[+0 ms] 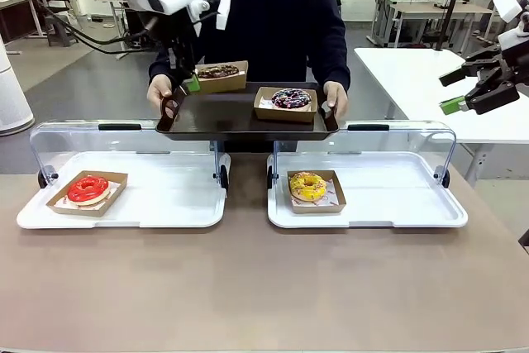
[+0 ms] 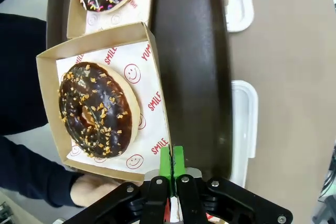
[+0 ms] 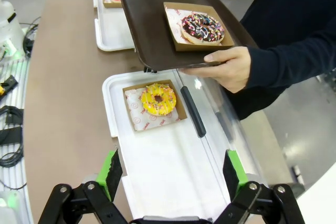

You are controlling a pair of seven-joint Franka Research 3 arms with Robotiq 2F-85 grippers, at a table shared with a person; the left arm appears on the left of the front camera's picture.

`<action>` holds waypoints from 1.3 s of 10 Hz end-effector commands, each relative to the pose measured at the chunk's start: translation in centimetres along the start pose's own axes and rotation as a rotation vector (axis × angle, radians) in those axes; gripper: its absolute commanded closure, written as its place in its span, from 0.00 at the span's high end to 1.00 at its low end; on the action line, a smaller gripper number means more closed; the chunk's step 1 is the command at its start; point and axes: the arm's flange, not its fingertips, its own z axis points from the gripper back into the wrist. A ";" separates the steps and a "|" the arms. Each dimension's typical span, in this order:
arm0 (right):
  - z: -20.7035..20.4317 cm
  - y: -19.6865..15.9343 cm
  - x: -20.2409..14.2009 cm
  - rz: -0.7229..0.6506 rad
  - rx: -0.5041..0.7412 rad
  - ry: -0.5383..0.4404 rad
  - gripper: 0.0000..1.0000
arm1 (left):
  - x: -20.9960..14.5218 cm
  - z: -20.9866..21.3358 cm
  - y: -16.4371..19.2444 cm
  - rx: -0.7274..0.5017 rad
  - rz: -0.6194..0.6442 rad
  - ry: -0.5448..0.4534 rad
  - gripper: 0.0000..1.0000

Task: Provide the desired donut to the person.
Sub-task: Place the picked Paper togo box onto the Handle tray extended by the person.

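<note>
Clearly chocolate donut (image 2: 96,109), nut-sprinkled, sits in a cardboard box (image 2: 103,40).

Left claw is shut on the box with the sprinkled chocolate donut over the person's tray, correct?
Not quite. The left claw is shut on the box with the nut-topped chocolate donut, as the left wrist view shows. The sprinkled donut already sits on the tray.

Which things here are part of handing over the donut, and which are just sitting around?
In the job:
left gripper, shut on the edge of the chocolate nut donut's box
brown tray held by the person
sprinkled donut box on that tray

Just sitting:
red donut in the left white tray
yellow donut in the right one
right gripper, open, holding nothing
</note>
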 end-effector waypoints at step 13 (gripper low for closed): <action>-0.1 0.0 -0.2 0.008 0.005 -0.005 1.00 | -1.9 -5.2 1.5 -0.116 -0.126 0.071 0.61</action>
